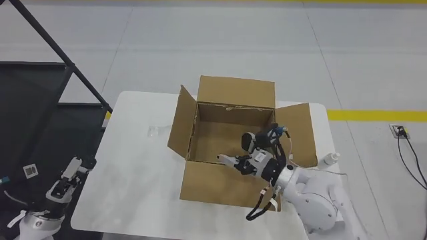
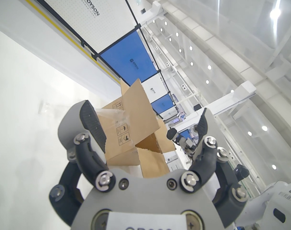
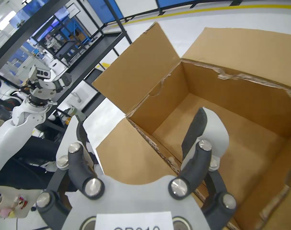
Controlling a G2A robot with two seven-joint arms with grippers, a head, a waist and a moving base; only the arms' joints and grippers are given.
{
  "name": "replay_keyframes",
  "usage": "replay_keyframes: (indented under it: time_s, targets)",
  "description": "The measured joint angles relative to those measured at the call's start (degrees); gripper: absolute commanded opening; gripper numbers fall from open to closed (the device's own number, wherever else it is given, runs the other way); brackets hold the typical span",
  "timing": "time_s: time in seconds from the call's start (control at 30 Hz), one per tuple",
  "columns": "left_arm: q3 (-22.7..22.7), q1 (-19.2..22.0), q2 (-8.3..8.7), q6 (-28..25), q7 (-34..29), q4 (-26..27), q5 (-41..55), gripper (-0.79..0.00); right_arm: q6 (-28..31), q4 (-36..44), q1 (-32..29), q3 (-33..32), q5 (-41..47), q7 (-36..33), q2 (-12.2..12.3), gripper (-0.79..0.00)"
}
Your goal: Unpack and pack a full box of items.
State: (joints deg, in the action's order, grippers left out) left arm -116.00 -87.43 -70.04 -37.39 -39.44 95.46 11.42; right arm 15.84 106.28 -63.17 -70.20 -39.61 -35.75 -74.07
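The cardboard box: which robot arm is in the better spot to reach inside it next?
Probably the right. The right gripper hangs open astride the near wall of the cardboard box, so one finger is over the inside. The left gripper, open too, sits beyond the edge of the table, far from the box.

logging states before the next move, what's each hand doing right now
left hand: open, holding nothing
right hand: open, holding nothing, over the near wall of the cardboard box

Right pincer (image 1: pixel 227 160) over box (image 1: pixel 237 92) (flaps spread)
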Motion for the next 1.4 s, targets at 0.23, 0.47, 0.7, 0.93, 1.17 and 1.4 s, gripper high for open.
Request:
replay_keyframes:
  time_s: [0.23, 0.47, 0.7, 0.93, 1.17, 1.4]
  targets:
    - [1.79, -0.92, 0.17, -2.05, 0.77, 0.34, -0.36, 0.000, -5.25, -11.29, 10.42, 11.15, 3.27, 2.84, -2.67, 0.000]
    - [0.71, -1.78, 0.50, -1.05, 2.76, 0.58, 0.99, 0.000, -8.16, -19.73, 16.42, 15.72, 15.21, 2.51, -4.74, 0.000]
    - [0.70, -1.82, 0.52, -0.85, 2.73, 0.56, 1.02, 0.000, -8.21, -19.67, 16.30, 15.64, 13.80, 2.64, -4.74, 0.000]
    - [0.70, -1.82, 0.52, -0.85, 2.73, 0.57, 1.01, 0.000, -9.49, -27.93, 19.71, 16.37, 26.71, 5.69, -6.72, 0.000]
    - [0.66, -1.91, 0.52, -0.34, 3.38, 0.81, 0.69, 0.000, -7.58, -45.62, 28.45, 20.42, 39.39, 6.33, -10.41, 0.000]
    - [0.66, -1.90, 0.52, -0.35, 3.37, 0.81, 0.70, 0.000, -0.71, -57.92, 33.39, 23.40, 47.60, 4.34, -13.67, 0.000]
